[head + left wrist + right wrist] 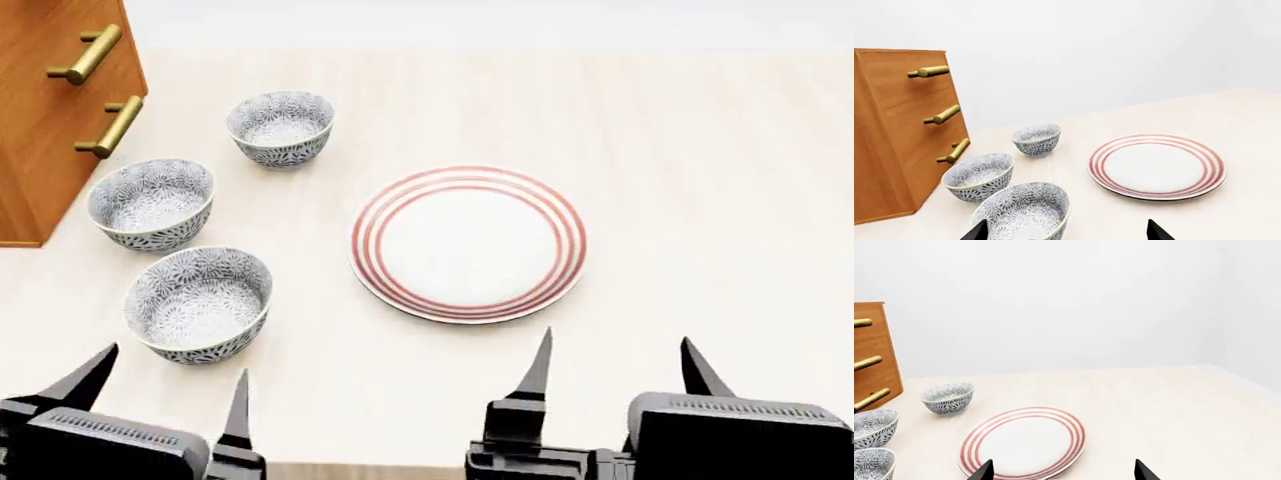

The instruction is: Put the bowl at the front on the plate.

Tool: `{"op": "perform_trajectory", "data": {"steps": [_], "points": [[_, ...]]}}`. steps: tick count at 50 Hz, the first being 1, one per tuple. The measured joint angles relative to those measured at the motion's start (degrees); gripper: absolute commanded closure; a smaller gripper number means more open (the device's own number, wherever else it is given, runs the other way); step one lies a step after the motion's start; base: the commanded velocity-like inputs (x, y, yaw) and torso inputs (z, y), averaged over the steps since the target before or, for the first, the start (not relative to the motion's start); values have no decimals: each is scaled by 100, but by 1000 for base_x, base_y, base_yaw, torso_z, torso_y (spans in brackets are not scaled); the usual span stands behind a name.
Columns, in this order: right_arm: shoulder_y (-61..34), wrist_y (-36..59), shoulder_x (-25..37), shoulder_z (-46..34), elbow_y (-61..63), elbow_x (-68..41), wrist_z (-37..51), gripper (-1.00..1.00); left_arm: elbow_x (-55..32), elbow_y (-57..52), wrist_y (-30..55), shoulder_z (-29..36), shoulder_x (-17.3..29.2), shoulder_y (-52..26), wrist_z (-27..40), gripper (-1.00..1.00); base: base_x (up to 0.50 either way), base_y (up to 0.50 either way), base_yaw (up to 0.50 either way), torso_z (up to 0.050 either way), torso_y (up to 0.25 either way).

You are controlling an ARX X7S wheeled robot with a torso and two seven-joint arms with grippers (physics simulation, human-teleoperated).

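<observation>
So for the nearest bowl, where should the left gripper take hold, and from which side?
Probably the rim. The bowl stands upright and open-topped, apart from the bowl behind it and the plate. It looks too wide to span, so the left gripper, open just short of it, could come from above, one finger inside the near wall and one outside.

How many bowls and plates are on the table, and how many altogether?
Bowls: 3, one at the front, one in the middle, one at the back.
Plates: 1, white with red rings.
Total: 4 dishes.
</observation>
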State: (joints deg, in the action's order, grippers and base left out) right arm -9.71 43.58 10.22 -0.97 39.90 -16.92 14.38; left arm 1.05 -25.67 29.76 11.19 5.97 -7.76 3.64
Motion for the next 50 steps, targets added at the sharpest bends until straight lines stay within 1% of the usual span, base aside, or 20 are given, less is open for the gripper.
{"op": "perform_trajectory", "data": {"steps": [5,9,13,16,20,25,31,37,44,50], "points": [[-547,825,66,15,401,-190,133,-100,-141,-659,1115,-17,-49,-523,-135,-100,0,0,0,0,0],[-1229,1645,6,115,585,-396,250,-100,-258,-911,1834,-31,-84,-1019,-242,-100,0,0,0,0,0],[-1947,2442,-79,270,719,-603,337,-100,-347,-1064,2253,-17,-99,-1344,-314,-100,0,0,0,0,0],[-2845,3013,93,264,383,-1168,729,-100,-561,-1074,2916,-95,-191,-1957,-357,-100,0,0,0,0,0],[-4179,3530,355,237,-156,-2505,1752,-100,-1489,-1030,3939,-258,-137,-3221,159,-100,0,0,0,0,0],[-5297,3896,599,146,-628,-3735,2651,-100,-2746,-882,4748,-425,-7,-4414,978,-100,0,0,0,0,0],[-6114,4098,797,3,-996,-4608,3280,-100,-3760,-760,5237,-512,133,-5249,1667,-100,0,0,0,0,0],[-6580,4192,921,-104,-1206,-5149,3664,-100,-4454,-673,5553,-614,201,-5788,2151,-100,0,0,0,0,0],[-6835,4202,1042,-196,-1328,-5516,3921,-100,-5042,-584,5734,-708,291,-6175,2585,-100,0,0,0,0,0],[-6944,4182,1122,-259,-1387,-5716,4051,-100,-5388,-563,5769,-724,363,-6324,2853,-100,0,0,0,0,0]]}}
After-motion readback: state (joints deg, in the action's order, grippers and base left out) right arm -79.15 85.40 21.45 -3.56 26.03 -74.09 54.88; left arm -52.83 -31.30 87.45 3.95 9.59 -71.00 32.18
